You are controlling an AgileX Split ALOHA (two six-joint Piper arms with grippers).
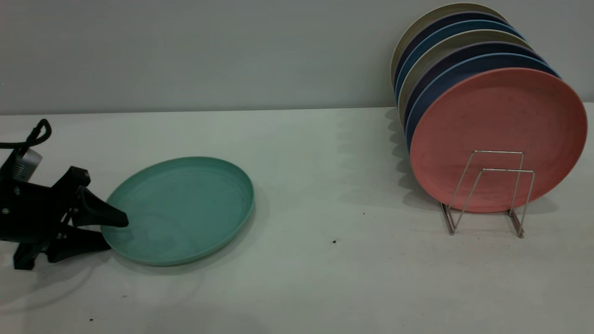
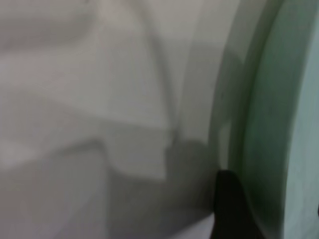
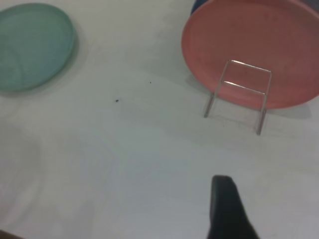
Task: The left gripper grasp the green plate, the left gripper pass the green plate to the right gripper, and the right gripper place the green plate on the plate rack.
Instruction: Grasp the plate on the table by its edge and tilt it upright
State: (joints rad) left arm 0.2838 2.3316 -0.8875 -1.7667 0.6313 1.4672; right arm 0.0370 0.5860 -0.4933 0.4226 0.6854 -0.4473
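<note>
We see the green plate [image 1: 183,208] as a round, matte teal-green disc with a low raised rim, lying flat on the white worktop [image 1: 297,278] toward its left side, well apart from the plate rack [image 1: 487,195].

The left tool [image 1: 113,232] reaches in low from the left edge of the exterior view, slanting down about halfway between level and straight down. Its jaws are spread: the upper pointed one lies over the plate's near-left rim and the lower one sits at worktop level beside or under that edge, so the rim is between them. We cannot tell whether either jaw touches the plate. The left wrist view shows one dark finger tip [image 2: 229,204] right at the plate's rim [image 2: 259,124].

The right tool is outside the exterior view; its wrist view shows only one dark finger [image 3: 224,209] above bare worktop, so we cannot tell how it is set.

The rack stands at the right, holding upright plates in a row: a salmon-pink plate [image 1: 499,134] in front, with blue plates [image 1: 464,65] and pale ones behind. Two wire loops in front of the pink plate have no plate between them.
</note>
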